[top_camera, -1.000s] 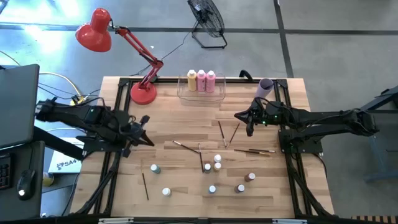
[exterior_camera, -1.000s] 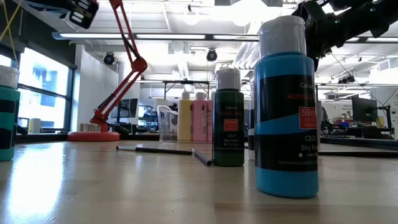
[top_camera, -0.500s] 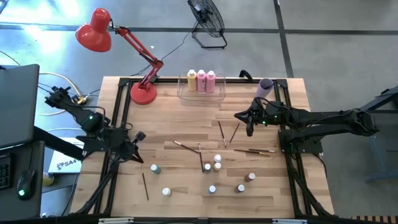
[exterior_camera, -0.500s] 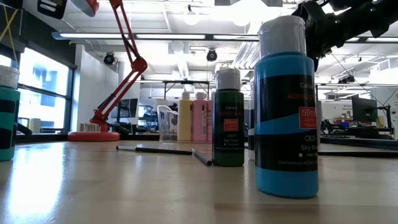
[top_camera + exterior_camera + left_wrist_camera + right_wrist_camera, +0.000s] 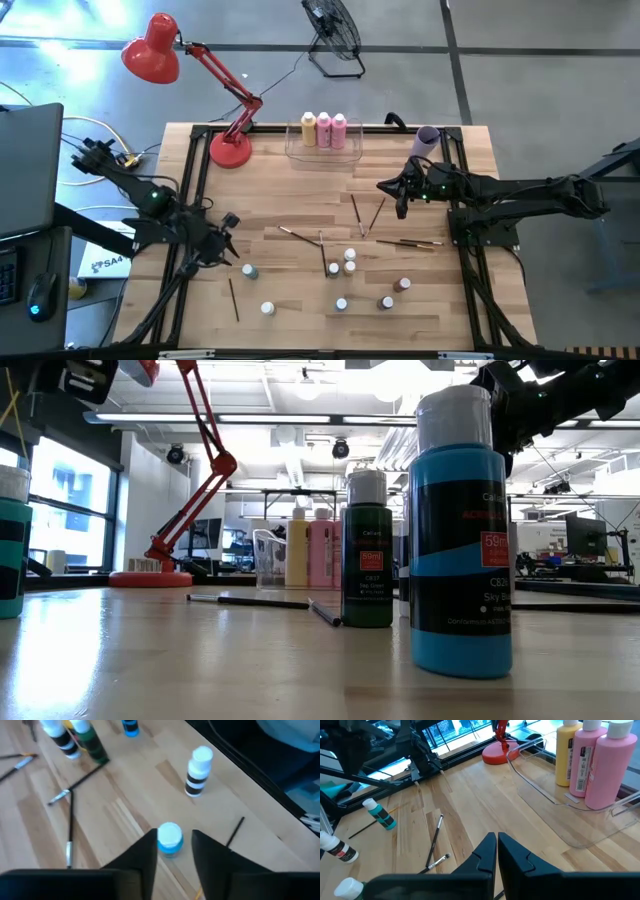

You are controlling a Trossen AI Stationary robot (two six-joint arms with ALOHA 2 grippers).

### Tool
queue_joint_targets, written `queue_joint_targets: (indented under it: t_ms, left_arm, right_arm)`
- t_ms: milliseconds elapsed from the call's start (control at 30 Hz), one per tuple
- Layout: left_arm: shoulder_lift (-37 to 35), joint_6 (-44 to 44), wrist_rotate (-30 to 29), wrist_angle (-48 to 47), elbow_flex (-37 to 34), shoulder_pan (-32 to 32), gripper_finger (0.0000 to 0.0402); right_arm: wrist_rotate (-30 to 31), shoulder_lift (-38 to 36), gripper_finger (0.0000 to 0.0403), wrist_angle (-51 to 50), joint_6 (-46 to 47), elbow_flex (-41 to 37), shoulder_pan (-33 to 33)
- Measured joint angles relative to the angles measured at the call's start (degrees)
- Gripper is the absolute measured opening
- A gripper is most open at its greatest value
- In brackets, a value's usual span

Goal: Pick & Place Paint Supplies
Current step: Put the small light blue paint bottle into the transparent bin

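Left pincer (image 5: 173, 851) open, hovering over blue bottle (image 5: 170, 839) on surface (image 5: 290, 200). Small bottles, brushes (image 5: 355, 214) scattered mid-surface, unplaced. Right pincer (image 5: 497, 851) closed, empty, beyond brushes. Far: three tall bottles (image 5: 324, 129) already in bin (image 5: 296, 152). Most work left.

Left gripper (image 5: 226, 250) angles low, fingers (image 5: 141, 856) apparently parted; right gripper (image 5: 398, 204) hovers with fingers pressed together.

In the low view a teal bottle (image 5: 12, 542) is cut off at the edge, and the paintbrushes (image 5: 262, 601) lie too thin to count.
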Motion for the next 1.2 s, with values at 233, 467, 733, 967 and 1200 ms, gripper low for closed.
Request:
queue_joint_targets:
  t_ms: [233,467,733,967,1200]
  left_arm:
    - [3.89,0.05,2.94,-0.02,0.0,-0.02,0.0177]
    - [7.64,0.07,2.1,0.0,0.0,-0.02,0.018]
    - [11.29,0.21,-2.93,0.58,0.0,-0.02,0.018]
    - [13.99,0.19,-1.49,3.27,0.0,0.0,0.018]
    - [16.23,-0.18,-1.35,4.35,0.0,0.0,0.018]
  right_arm:
    - [0.0,0.0,0.0008,0.02,0.09,0.0,0.02]
    - [0.0,0.0,0.0008,0.02,0.1,0.0,0.0]
    - [0.0,0.01,0.0008,0.04,0.09,0.0,0.0]
    - [0.0,0.0,0.0008,0.04,0.1,0.0,0.0]
    - [0.0,0.0,0.0008,0.04,0.08,0.0,0.01]
